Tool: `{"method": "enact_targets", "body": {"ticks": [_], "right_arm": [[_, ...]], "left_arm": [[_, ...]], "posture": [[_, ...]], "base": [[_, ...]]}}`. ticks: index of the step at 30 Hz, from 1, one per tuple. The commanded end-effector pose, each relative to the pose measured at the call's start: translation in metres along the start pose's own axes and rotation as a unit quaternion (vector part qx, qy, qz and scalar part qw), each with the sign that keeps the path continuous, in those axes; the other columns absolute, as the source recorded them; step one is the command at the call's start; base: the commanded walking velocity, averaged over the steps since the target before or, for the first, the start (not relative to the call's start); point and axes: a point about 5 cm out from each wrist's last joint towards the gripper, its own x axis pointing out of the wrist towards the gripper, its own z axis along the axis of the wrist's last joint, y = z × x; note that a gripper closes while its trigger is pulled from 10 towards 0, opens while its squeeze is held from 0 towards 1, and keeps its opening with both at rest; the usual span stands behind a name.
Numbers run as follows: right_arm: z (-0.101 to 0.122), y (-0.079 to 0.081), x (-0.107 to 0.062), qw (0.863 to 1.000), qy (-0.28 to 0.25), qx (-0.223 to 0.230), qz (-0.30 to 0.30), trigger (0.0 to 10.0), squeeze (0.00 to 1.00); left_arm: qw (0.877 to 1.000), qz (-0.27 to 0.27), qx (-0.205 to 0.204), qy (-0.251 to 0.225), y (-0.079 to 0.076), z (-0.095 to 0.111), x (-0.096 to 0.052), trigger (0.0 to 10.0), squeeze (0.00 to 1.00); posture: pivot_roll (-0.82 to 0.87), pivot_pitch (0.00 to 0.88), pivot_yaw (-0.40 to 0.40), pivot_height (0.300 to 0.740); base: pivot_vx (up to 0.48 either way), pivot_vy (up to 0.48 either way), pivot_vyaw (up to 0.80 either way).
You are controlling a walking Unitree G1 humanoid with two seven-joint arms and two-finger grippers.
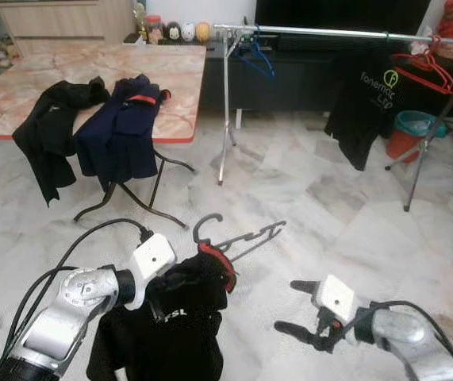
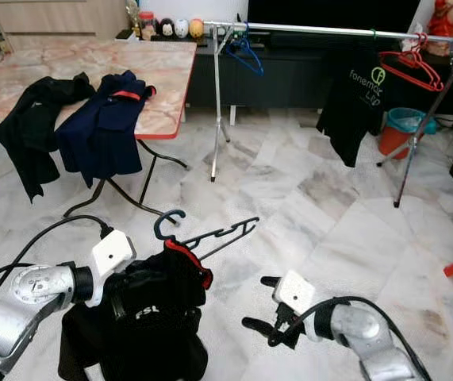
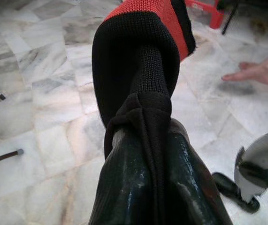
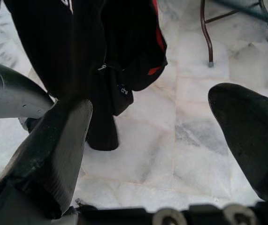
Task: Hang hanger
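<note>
- pinkish marble-top table (image 1: 67, 79) with red edge, black garment (image 1: 51, 131) and navy jacket (image 1: 121, 123) draped over its front edge
- white marble tile floor (image 1: 305, 206), clothes rack (image 1: 305, 33) and teal bin (image 1: 410, 127) standing on it

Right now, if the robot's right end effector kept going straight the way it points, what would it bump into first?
Probably the black garment hanging from the left end effector. The open right end effector points toward it across bare floor, though depth is hard to judge.

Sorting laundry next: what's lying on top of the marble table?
On the marble table: a black garment and a navy garment, both draped over its front edge. Anything beneath them is hidden.
</note>
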Motion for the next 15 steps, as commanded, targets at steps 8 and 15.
{"method": "enact_targets", "body": {"ticks": [8, 15], "right_arm": [[0.029, -0.007, -0.010, 0.998, -0.044, -0.015, 0.050, 10.0, 0.00], [0.033, -0.011, -0.010, 0.994, -0.053, -0.009, 0.090, 10.0, 0.00]], "left_arm": [[0.990, -0.135, 0.035, 0.023, -0.016, 0.010, -0.018, 10.0, 0.00], [0.972, -0.221, 0.060, 0.042, -0.028, 0.015, -0.031, 10.0, 0.00]], "posture": [[0.08, 0.000, 0.001, 0.740], [0.09, 0.000, 0.001, 0.740]], "base": [[0.000, 0.000, 0.00], [0.000, 0.000, 0.00]]}}
